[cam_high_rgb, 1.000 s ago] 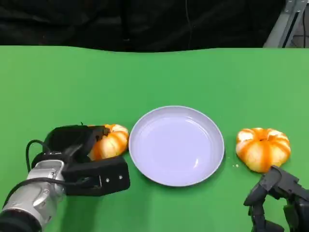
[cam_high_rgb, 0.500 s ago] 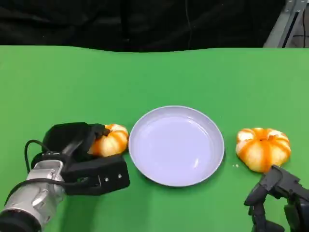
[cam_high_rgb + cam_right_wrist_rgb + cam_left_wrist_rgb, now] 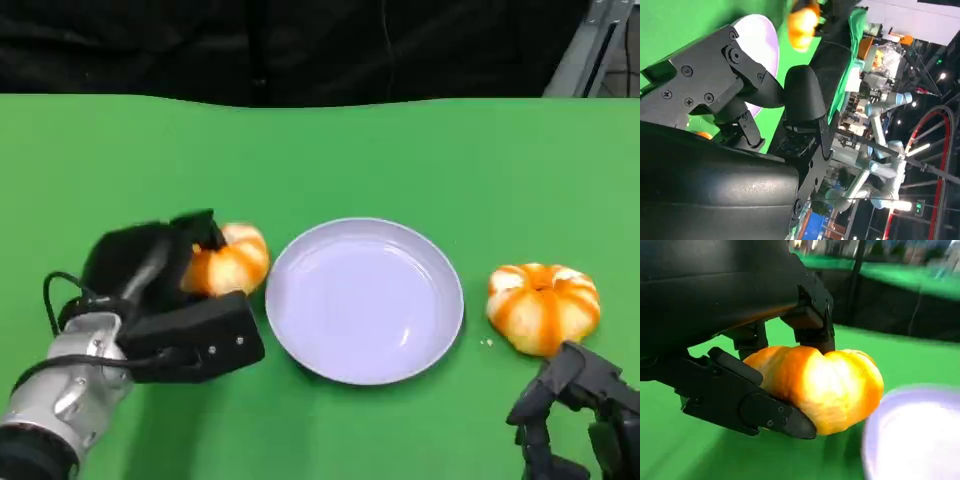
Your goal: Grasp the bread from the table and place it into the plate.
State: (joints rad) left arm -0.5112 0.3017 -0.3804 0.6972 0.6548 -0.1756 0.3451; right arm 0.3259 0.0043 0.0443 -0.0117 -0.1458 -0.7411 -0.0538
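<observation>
An orange-and-white pumpkin-shaped bread (image 3: 232, 262) sits in the grip of my left hand (image 3: 150, 290), just left of the white plate (image 3: 365, 300) and slightly off the green table. In the left wrist view black fingers (image 3: 765, 412) close under and over the bread (image 3: 830, 385), with the plate's rim (image 3: 910, 435) blurred beside it. A second, similar bread (image 3: 543, 307) lies right of the plate. My right hand (image 3: 575, 415) hangs near the table's front edge, just in front of that bread, holding nothing. The right wrist view shows this hand (image 3: 765, 100), the plate (image 3: 762, 35) and the gripped bread (image 3: 802, 20) beyond.
The green table (image 3: 320, 160) stretches back to a black curtain. A metal stand leg (image 3: 580, 50) shows at the far right corner. A black cable (image 3: 55, 300) loops beside my left wrist.
My left hand has risen and moved a little away from me with the bread in its grip. The plate, the second bread and my right hand have stayed put.
</observation>
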